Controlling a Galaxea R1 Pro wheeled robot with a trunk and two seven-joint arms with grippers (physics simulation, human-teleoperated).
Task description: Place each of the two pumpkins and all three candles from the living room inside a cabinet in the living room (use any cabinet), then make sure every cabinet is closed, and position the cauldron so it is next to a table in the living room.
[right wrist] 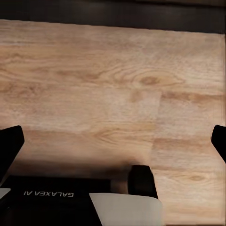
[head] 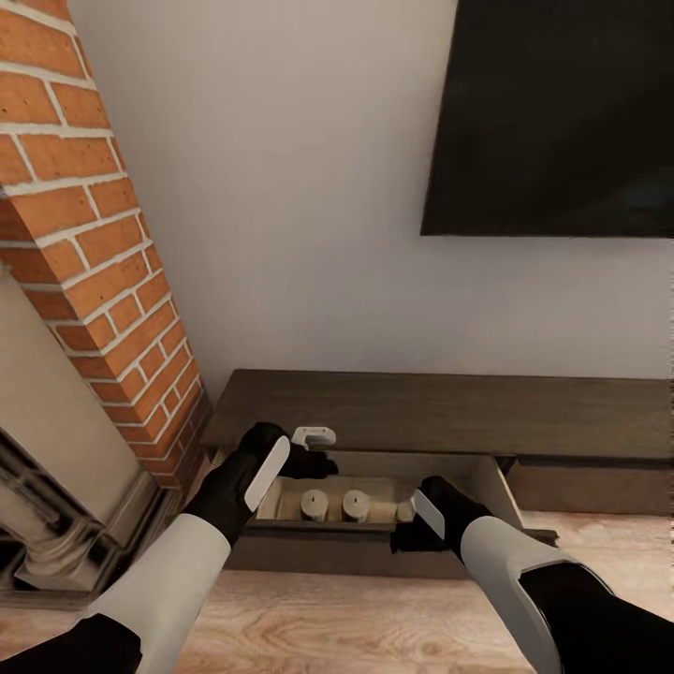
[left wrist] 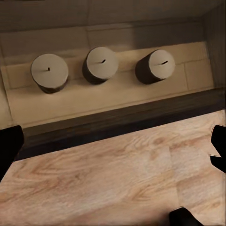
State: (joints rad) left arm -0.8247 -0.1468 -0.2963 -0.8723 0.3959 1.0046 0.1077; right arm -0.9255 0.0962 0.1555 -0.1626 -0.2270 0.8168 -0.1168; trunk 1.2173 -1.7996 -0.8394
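Reaching forward over the wood-plank floor (head: 356, 618), both arms end at the pulled-out drawer (head: 374, 535) of the cabinet (head: 440, 412). The right gripper (right wrist: 113, 141) hangs over bare floor just in front of the drawer's dark front, its fingertips at the frame's edges, spread wide and holding nothing. The left gripper (left wrist: 110, 146) is likewise released and empty, poised just above the drawer's near edge. Inside the pale-lined drawer stand the three candles (left wrist: 100, 65), upright in a row, close but apart. No pumpkins or cauldron show here.

Beyond the drawer lies the cabinet's long dark top, then the white wall with the black TV (head: 562, 112) to the right and the brick fireplace (head: 84, 243) to the left.

The candles look done; the drawer remains open. The risk lies in closing it: both grippers sit very near the front, and a hard or off-centre shove could topple the candles or skew the drawer. Leaving it open would fail the closed-cabinet condition.
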